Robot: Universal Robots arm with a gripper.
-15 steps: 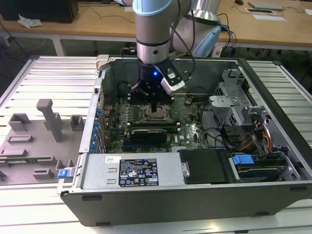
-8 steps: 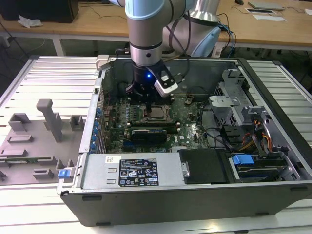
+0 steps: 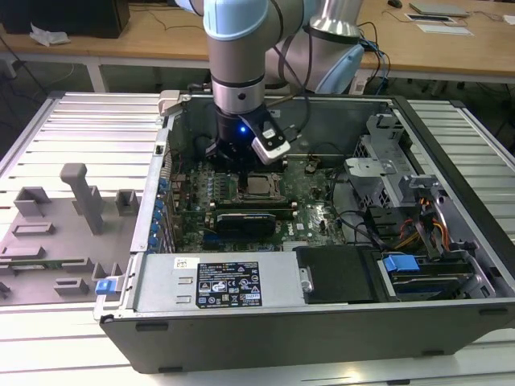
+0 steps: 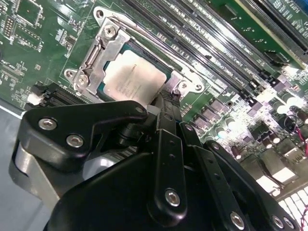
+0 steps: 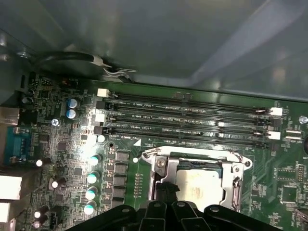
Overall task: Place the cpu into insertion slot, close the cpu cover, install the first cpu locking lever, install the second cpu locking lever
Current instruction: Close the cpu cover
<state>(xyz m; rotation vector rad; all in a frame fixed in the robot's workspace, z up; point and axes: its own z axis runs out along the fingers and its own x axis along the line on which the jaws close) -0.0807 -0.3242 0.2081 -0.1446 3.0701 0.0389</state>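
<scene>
Poking at the cpu cover, jaws closed (likely as a pushing tip), the gripper adjoins the seated cpu.

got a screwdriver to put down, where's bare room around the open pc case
Free: ribbed silver metal tabletop beyond the grey moulded fixture on the exterior view's left, and on its right past the open black computer case. Crowded: inside the case around the black gripper.

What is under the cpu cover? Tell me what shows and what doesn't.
The cpu shows through the cpu cover's square window. Its rim under the frame and whatever lies beneath it are covered; the gripper hides one corner.
</scene>
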